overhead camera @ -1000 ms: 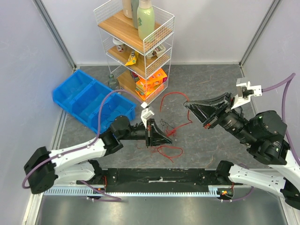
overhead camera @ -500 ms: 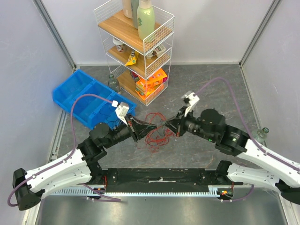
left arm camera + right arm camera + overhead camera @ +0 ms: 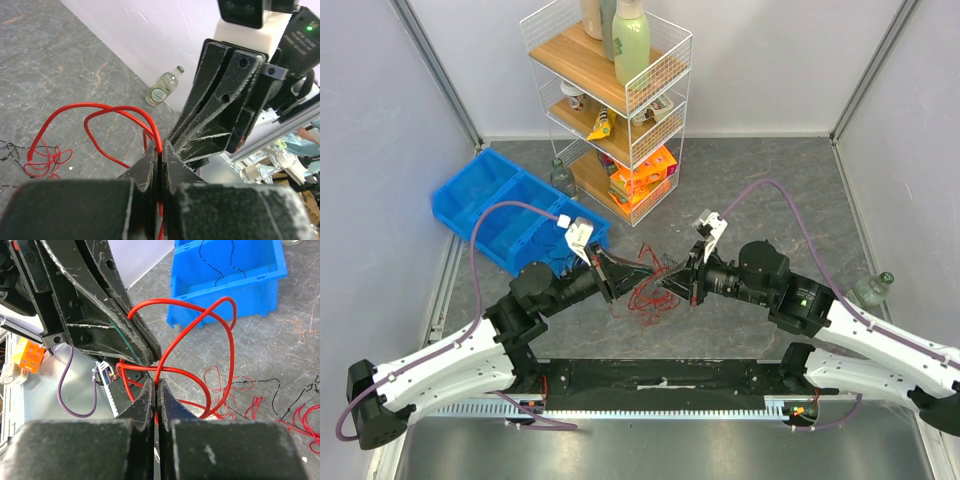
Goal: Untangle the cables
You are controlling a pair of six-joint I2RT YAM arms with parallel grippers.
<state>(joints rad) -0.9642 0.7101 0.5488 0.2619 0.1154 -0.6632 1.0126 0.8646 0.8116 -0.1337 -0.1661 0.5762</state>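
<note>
Gripping stage, by look of it: both hands meet mid-bench, toward near edge. On left, left hand [image 3: 160,152] clenched on red wire loop. Between hands, cables [image 3: 642,296]: thin red strands in loose loops, few black threads, partly lying on bench. On right, right hand [image 3: 155,388] pinched shut on red wire too. Next move likely calls for left hand to open and regrip beside right, watching for knots tightening.

From the top camera I can't sort one strand of the cables [image 3: 646,288] from another; they are too thin. On my left wrist camera a red strand vanishes between the pressed-together fingers of the left gripper [image 3: 161,150], whose near body is a blur. The blue bin [image 3: 225,300] runs off the right wrist picture's top edge.
</note>
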